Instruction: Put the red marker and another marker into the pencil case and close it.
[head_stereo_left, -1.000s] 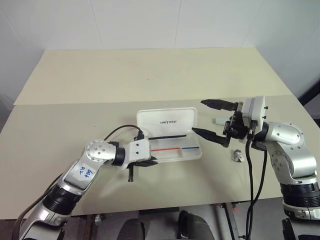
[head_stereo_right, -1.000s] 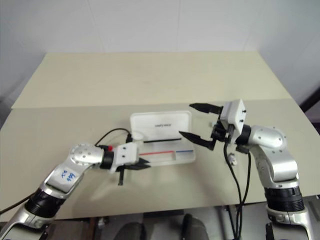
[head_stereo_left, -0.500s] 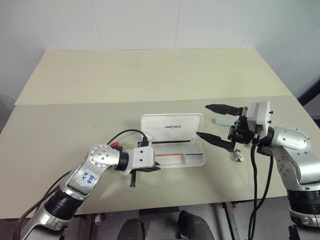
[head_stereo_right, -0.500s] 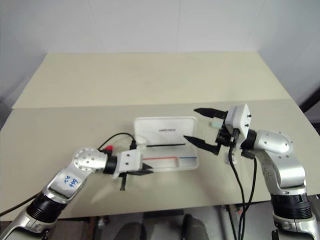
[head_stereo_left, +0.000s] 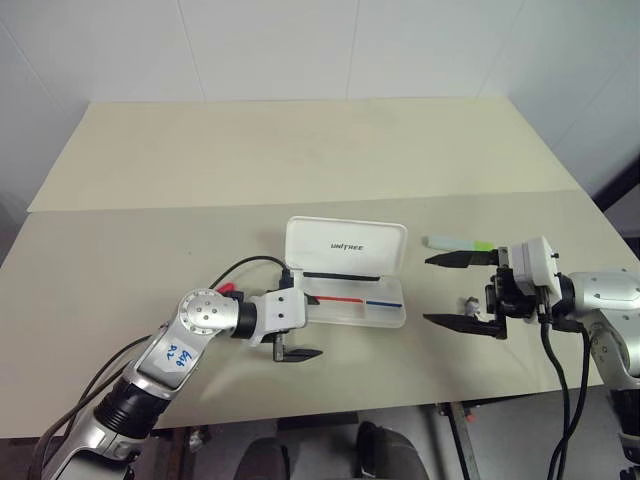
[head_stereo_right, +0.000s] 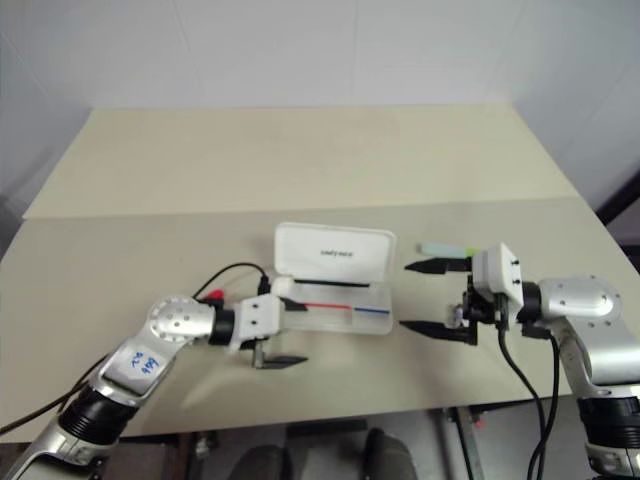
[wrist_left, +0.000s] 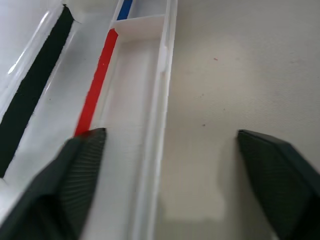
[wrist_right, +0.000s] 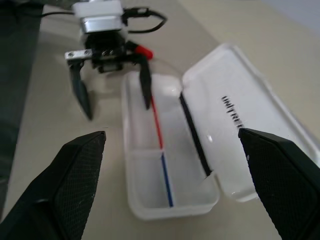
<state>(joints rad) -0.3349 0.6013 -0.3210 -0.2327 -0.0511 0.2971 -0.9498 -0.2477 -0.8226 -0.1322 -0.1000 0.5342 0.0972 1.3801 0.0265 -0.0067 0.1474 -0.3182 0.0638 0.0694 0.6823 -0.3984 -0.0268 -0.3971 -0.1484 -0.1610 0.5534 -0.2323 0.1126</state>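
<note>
The pencil case (head_stereo_left: 345, 246) lies open around the middle of the desk (head_stereo_left: 150, 250), lid tipped back toward the far edge and tray facing up, so it is ready to take things from above or from the near side. The left gripper (head_stereo_left: 300, 326) straddles the tray's near wall. Its fingers (wrist_right: 80, 92) are spread as wide as they go and empty, one inside the tray and one over the bare desk toward the near edge.

I can see the red marker's cap on the desk just behind the left gripper. A black bar (wrist_right: 195, 135) lies along the hinge side of the tray, but that is part of the case, not a marker.

The other marker (head_stereo_left: 458, 242), lime-capped, rests flat on the desk between the case and the right edge, well apart from the case. The right gripper (head_stereo_left: 460, 290) hangs just on its near side, fingers wide apart with nothing held and pointing toward the case, probably lining up for this pick. A small grey lump (head_stereo_left: 467, 303) sits between those fingers and could get in the way.

The desk's far half is open, and the lid needs room to swing forward once both grippers are away from the tray.
</note>
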